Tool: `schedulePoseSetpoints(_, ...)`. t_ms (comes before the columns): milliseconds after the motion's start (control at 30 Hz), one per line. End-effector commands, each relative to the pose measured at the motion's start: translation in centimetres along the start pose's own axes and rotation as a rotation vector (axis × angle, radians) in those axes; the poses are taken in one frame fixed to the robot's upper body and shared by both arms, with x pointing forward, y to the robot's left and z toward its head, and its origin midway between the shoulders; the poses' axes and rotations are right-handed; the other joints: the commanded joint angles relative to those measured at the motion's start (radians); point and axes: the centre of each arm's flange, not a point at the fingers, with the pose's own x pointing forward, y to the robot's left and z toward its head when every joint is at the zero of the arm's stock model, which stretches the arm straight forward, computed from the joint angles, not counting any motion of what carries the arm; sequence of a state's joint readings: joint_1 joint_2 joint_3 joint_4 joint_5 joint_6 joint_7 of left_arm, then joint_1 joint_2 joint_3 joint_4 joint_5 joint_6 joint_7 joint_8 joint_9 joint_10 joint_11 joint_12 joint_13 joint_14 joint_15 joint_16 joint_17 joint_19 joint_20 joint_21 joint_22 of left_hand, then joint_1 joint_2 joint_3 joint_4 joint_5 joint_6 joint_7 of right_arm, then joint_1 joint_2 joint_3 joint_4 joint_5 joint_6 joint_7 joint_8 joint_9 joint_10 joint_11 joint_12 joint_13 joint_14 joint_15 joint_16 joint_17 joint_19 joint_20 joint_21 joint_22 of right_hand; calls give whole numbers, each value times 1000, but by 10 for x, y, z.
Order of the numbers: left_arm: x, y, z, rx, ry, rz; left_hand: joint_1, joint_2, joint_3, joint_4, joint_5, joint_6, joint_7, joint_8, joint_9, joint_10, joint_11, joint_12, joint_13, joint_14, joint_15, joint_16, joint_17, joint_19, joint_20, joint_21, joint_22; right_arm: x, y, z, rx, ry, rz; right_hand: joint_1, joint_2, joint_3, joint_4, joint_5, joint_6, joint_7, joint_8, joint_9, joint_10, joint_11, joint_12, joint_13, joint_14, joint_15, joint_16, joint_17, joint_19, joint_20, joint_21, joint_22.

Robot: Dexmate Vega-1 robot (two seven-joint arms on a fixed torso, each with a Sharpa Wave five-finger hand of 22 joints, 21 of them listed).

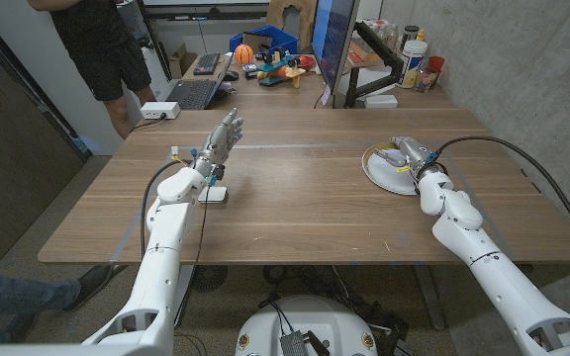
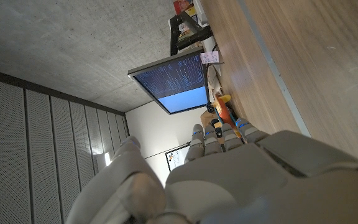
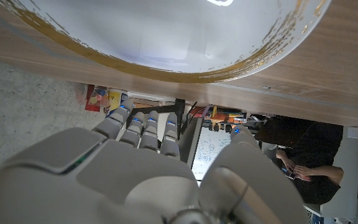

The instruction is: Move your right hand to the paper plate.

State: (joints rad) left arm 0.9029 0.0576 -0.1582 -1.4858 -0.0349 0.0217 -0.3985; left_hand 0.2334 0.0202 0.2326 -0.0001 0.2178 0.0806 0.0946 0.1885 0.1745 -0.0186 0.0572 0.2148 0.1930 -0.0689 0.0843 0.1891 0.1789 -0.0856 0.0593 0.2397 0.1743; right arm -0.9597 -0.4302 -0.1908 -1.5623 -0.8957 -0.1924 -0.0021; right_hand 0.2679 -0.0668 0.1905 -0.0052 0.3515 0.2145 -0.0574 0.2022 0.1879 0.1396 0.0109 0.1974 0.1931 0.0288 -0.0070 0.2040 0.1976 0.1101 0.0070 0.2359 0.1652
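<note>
Head view: right hand [image 1: 410,155] sits over the paper plate [image 1: 377,170] on the table's [image 1: 295,208] right side, so the reach looks about done. Fingers reach across the plate and hold nothing; spread too small to tell. Left hand [image 1: 223,134] is held level, pointing forward on the left, fingers straight and close together, empty, parked out of the way. A small white box [image 1: 214,194] lies under that wrist.

Left wrist view: left hand [image 2: 229,180] fingers extended side by side along the table, gripping nothing.

Right wrist view: right hand [image 3: 148,171] fingers extended, narrow, empty; plate [image 3: 166,37] rim with gold edging just beyond the fingertips.
</note>
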Motion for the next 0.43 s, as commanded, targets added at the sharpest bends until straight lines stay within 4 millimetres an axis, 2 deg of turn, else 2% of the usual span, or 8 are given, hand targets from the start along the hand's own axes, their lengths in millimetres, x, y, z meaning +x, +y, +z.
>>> schedulePoseSetpoints(33,1,-4,-3,7,6,-14,5,8,4,-8,-2,3,9,-1,4,-1,2,-3,3,2,1,2,5,-2,0,-6,4,-1,2,0,-10,-5,10,2,9,-4,-1,5,11,1,2,6,5,-2,4,1,7,1,7,4,4,2,-7,4)
schedulePoseSetpoints(433,7,-9,3,18,4,-19,5,9,4,-9,-2,7,10,1,4,-1,1,-3,3,0,2,1,5,-9,3,-12,4,2,2,-6,-6,3,9,2,10,-5,-2,6,12,1,2,6,6,0,4,1,9,0,7,4,5,5,-11,4)
